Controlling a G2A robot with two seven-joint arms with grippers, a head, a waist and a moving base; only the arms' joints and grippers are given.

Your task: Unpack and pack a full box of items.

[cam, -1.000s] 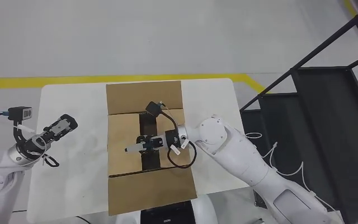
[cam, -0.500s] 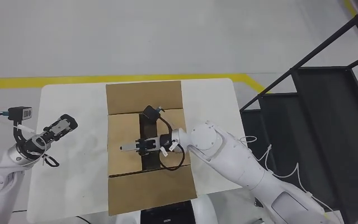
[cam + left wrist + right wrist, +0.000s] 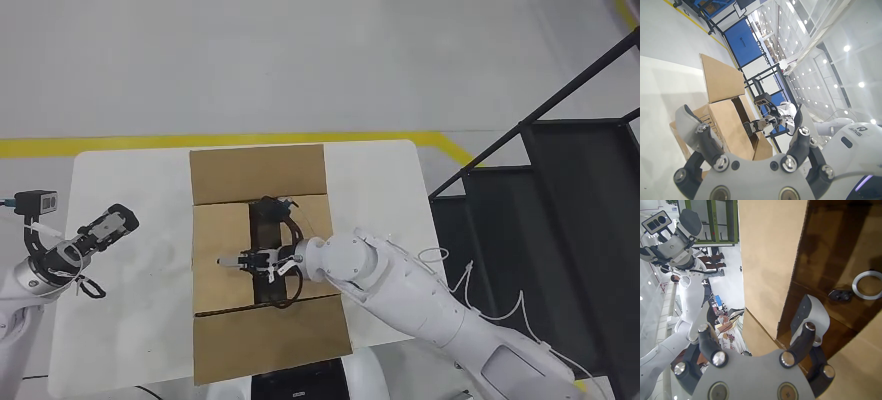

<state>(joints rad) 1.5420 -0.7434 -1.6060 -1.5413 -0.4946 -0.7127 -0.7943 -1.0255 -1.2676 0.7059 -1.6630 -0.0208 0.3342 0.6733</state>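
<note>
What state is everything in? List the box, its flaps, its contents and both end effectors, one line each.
Box: open at the top.
Outer flaps: folded outward.
Inner flap: partly closed over the opening.
Right end effector: open, astride the inner flap's edge.
Left end effector: open, empty, away from the box.
Metal ring: lying flat on the box floor.
Black part: lying beside the ring.

right gripper (image 3: 232, 261) over the open box (image 3: 258, 175) on the white table (image 3: 130, 180)
</note>
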